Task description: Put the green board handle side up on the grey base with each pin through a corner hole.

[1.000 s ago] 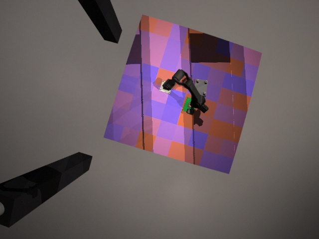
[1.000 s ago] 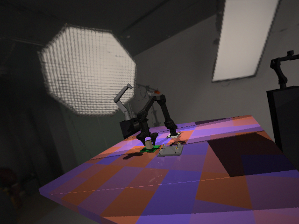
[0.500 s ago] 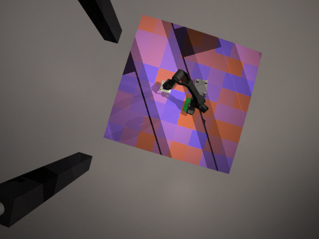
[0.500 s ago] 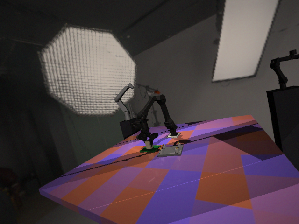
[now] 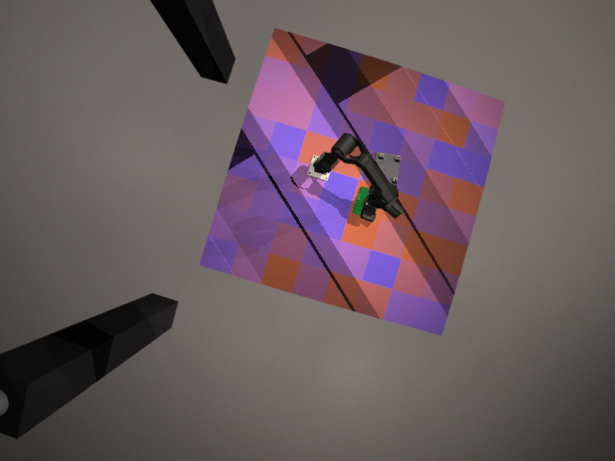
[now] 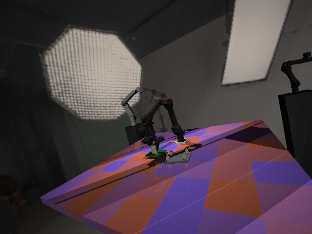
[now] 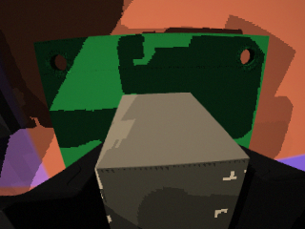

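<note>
Green board (image 5: 360,201) (image 6: 161,152) (image 7: 191,72), gripper (image 5: 368,204) (image 6: 154,148) (image 7: 159,137) partly open, clamped on its square handle (image 6: 154,148) (image 7: 167,131).

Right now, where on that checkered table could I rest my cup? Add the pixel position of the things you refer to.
Probably the broad near stretch, between the grey four-post base (image 5: 388,165) (image 6: 177,158) and the table's front edge. It's crowded where the black gripper (image 6: 154,147) grips the green board's (image 5: 359,200) (image 6: 148,154) (image 7: 95,72) handle.

"How many boards by that grey base (image 5: 387,167) (image 6: 177,158)?"

"One green board (image 5: 359,200) (image 6: 148,154) (image 7: 91,95), just beside it, with one square handle (image 6: 154,148) (image 7: 157,134) on top."

"And on the base itself?"

"Four posts, I count, and four gold pins, one per post."

"Arms on the table near it?"

"Just one black arm (image 5: 375,171) (image 6: 172,113)."
</note>
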### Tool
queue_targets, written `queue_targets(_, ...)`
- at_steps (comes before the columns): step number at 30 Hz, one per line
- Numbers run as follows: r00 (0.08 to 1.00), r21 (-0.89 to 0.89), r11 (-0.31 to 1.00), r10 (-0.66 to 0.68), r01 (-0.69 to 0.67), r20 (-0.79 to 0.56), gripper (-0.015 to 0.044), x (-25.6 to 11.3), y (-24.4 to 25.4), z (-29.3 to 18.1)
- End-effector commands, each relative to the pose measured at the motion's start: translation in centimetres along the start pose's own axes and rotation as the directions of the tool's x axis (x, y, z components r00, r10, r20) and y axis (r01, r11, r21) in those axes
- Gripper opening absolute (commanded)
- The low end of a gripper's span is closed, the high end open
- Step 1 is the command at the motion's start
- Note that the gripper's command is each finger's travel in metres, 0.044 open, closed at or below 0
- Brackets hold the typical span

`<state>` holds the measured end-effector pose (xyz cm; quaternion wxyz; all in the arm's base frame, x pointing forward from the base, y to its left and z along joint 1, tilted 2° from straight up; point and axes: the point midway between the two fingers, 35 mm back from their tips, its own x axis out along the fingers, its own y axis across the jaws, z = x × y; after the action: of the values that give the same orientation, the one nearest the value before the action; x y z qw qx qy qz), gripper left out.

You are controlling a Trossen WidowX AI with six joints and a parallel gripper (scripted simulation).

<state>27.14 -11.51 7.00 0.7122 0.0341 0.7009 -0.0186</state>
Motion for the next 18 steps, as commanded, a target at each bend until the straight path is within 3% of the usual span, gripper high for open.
queue_targets(1,1.0,0.001,1.0,-0.002,0.002,0.013,0.0,-1.3,0.0,0.2)
queue_targets(18,1.0,0.001,1.0,-0.002,0.002,0.013,0.0,-5.7,0.0,0.0)
